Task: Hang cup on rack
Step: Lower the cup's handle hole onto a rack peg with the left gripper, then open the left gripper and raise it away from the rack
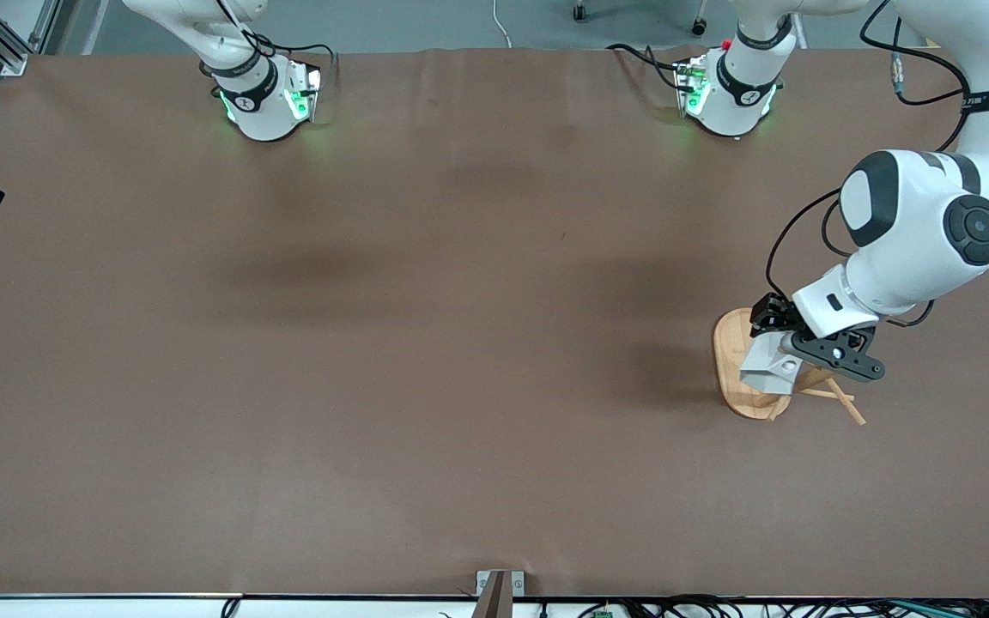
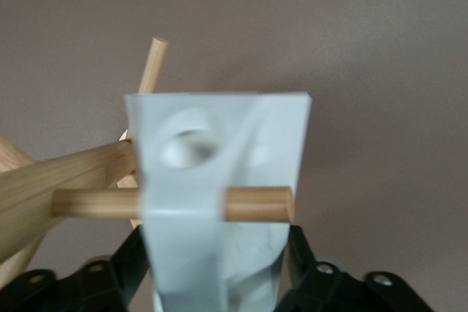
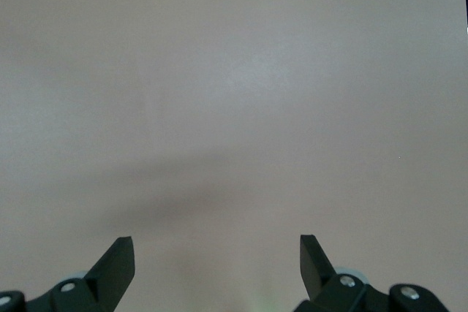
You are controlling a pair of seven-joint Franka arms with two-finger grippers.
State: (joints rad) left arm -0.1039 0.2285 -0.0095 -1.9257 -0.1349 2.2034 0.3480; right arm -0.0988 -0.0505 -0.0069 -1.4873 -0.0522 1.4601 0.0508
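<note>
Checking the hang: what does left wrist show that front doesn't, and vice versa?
Left wrist only: a peg runs through the cup and sticks out past it, and the handle's round hole shows. The left claw's fingers flank the cup; contact unclear.

Front only: the rack's oval base on the table toward the left arm's end, the left claw above it, and both arm bases.

Both: cup on the rack, brown table.

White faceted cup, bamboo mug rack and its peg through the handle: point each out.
White faceted plastic cup (image 2: 219, 268): left wrist view, on its body.
Light bamboo mug rack (image 1: 731, 339): front view, on its oval base.
Thin wooden peg (image 2: 256, 204): left wrist view, on its free end past the handle.
</note>
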